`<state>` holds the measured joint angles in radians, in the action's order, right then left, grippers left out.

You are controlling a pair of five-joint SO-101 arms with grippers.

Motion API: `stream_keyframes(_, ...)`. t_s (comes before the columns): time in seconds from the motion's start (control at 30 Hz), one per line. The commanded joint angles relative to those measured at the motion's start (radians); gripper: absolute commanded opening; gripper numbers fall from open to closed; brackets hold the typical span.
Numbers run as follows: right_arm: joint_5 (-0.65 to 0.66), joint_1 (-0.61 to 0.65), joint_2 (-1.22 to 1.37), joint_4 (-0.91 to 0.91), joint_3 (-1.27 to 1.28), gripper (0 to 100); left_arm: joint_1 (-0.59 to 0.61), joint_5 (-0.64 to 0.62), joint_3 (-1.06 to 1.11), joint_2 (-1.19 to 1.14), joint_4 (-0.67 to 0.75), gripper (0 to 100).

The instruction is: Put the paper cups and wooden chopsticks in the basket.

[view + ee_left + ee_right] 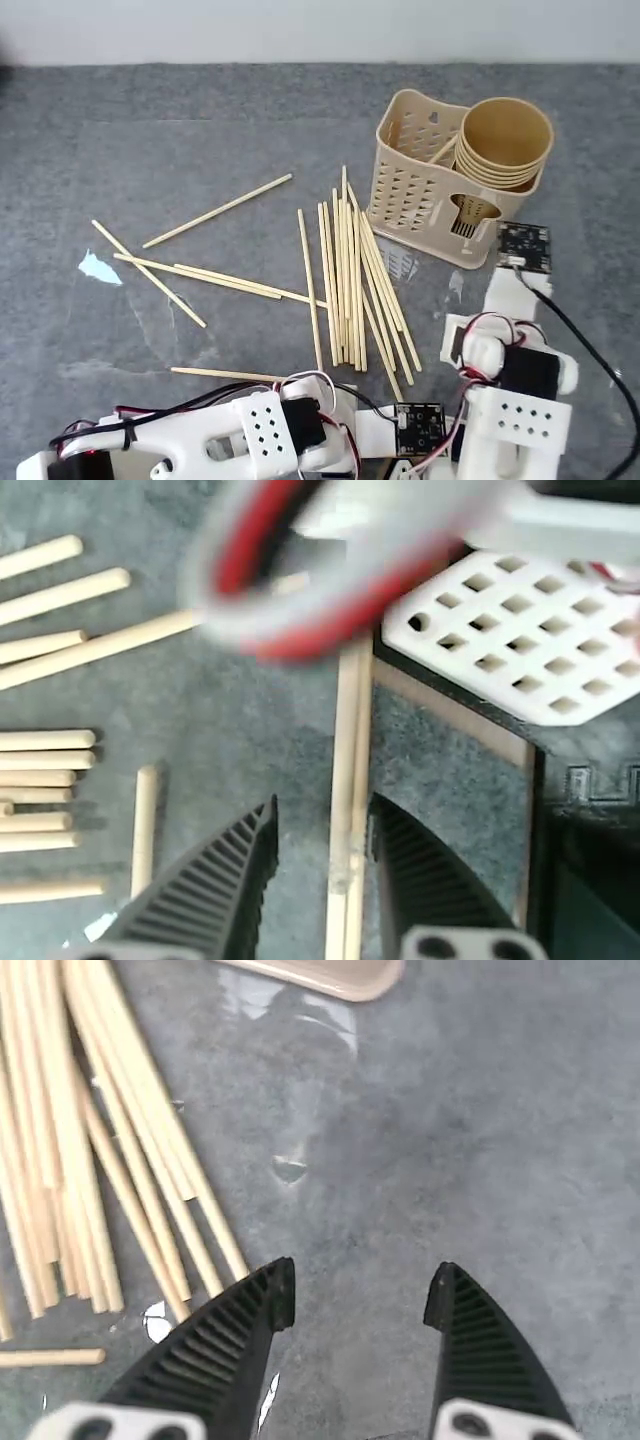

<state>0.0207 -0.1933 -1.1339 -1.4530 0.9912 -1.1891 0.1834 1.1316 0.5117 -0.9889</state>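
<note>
Grey matting covers the worktop [200, 120], with a pale wall behind its far edge. The basket [410, 190], beige with slotted walls, stands upright at the far right. A nested stack of paper cups [505, 135] sits upright in its right-hand compartment.

The wooden chopsticks [350, 280] lie flat on the worktop outside the basket. Most form a loose, roughly parallel bundle just left of the basket. Single sticks lie well apart to the left, one of them [218, 210] on a diagonal. A small blue scrap [98, 268] lies near the left edge.

The left arm [270, 430] lies low along the near edge. The left tool [324, 802] is open, its fingers either side of a chopstick pair [350, 780] without clamping it.

The right arm [510, 390] stands at the near right, in front of the basket. The right tool [365, 1268] is open over bare matting, holding nothing, with the bundle's ends just beside it.
</note>
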Motion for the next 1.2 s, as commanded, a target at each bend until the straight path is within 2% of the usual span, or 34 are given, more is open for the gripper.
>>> stream_keyframes(0.0, 0.038, -0.038, -0.019, -0.005, -0.06, 22.6, -0.014, -0.006, 0.008, -0.008, -0.025, 14)
stream_keyframes(0.1, 0.058, -0.038, -0.019, -0.01, -0.058, 22.6, -0.012, -0.008, 0.005, -0.006, -0.02, 14)
stream_keyframes(0.23, 0.058, -0.038, -0.019, -0.01, -0.057, 22.6, 0.018, -0.095, -0.022, -0.006, -0.012, 14)
stream_keyframes(0.5, 0.058, -0.038, -0.019, -0.004, -0.057, 22.6, 0.112, -0.115, -0.025, -0.006, 0.002, 14)
stream_keyframes(0.63, 0.058, -0.038, -0.019, -0.004, -0.057, 22.6, 0.112, -0.152, -0.039, -0.006, 0.0, 14)
stream_keyframes(0.93, 0.058, -0.045, -0.019, -0.005, -0.081, 22.6, 0.109, -0.149, -0.031, -0.017, -0.008, 14)
stream_keyframes(1.17, 0.058, -0.047, -0.019, -0.01, -0.123, 22.6, 0.107, -0.146, -0.027, -0.017, -0.068, 14)
